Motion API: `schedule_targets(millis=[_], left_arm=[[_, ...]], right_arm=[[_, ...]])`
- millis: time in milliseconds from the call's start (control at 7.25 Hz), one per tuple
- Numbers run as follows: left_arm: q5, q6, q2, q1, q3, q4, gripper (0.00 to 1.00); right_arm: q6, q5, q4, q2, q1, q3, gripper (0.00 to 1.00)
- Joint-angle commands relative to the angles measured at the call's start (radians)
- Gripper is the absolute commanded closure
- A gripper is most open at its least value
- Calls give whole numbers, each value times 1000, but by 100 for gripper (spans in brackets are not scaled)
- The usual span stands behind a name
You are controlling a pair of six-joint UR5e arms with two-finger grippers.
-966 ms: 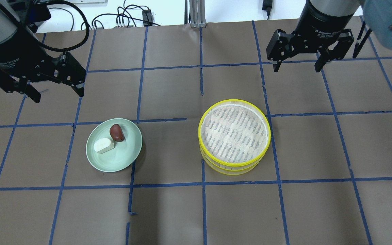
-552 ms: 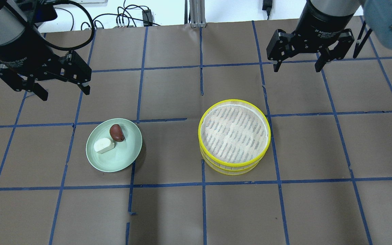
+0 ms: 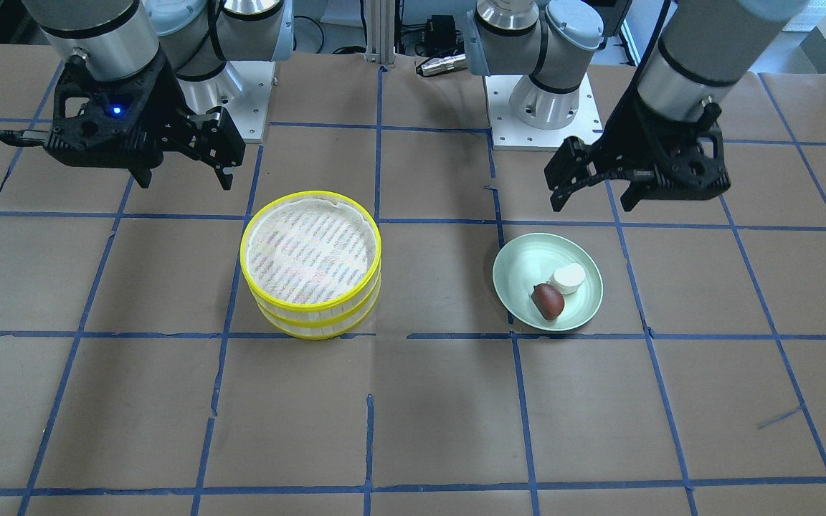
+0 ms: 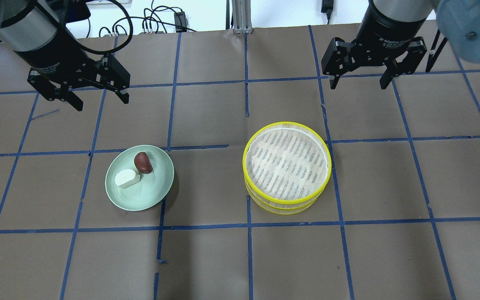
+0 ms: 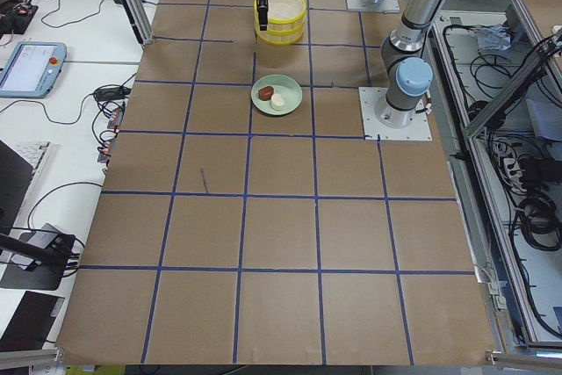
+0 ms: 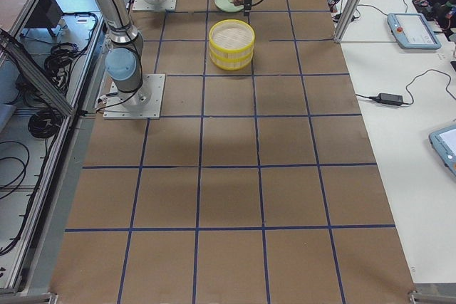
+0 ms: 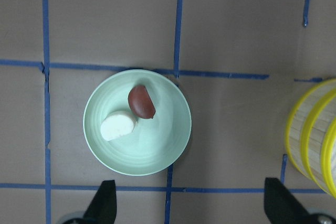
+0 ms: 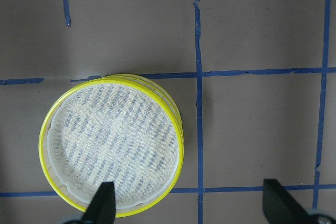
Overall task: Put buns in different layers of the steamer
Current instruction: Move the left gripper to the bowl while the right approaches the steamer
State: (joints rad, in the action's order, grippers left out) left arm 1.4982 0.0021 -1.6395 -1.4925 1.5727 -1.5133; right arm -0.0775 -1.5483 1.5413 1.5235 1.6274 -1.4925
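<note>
A white round bun (image 4: 126, 178) and a reddish-brown oblong bun (image 4: 143, 162) lie side by side on a pale green plate (image 4: 150, 193) at the table's left. The two-tier steamer (image 4: 286, 164) with yellow rims stands stacked at centre right, its top tray empty. My left gripper (image 4: 101, 102) is open and empty, hovering beyond the plate. My right gripper (image 4: 358, 85) is open and empty, hovering beyond the steamer. The left wrist view shows the buns (image 7: 141, 102) on the plate (image 7: 152, 150) ahead of the open fingers (image 7: 103, 203). The right wrist view shows the steamer (image 8: 113, 142).
The table is covered in brown paper with a blue tape grid (image 4: 248, 225). Cables and a metal post (image 4: 240, 16) lie along the far edge. The steamer's edge shows at the right of the left wrist view (image 7: 310, 135).
My left gripper has moved to the right and a little farther back, closer to above the plate. My right gripper has shifted slightly left. Buns, plate and steamer have not moved.
</note>
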Motion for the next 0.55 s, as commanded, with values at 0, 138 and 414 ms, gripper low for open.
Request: schedule_targets(millis=[0, 138, 414], left_arm=[[5, 1, -138, 1, 71, 181, 0], [81, 1, -148, 8, 146, 224, 0], [123, 1, -135, 37, 327, 220, 0]], right_arm=[[-4, 5, 3, -19, 8, -8, 0], [-5, 7, 7, -43, 9, -50, 0], [-2, 1, 181, -51, 11, -219, 1]])
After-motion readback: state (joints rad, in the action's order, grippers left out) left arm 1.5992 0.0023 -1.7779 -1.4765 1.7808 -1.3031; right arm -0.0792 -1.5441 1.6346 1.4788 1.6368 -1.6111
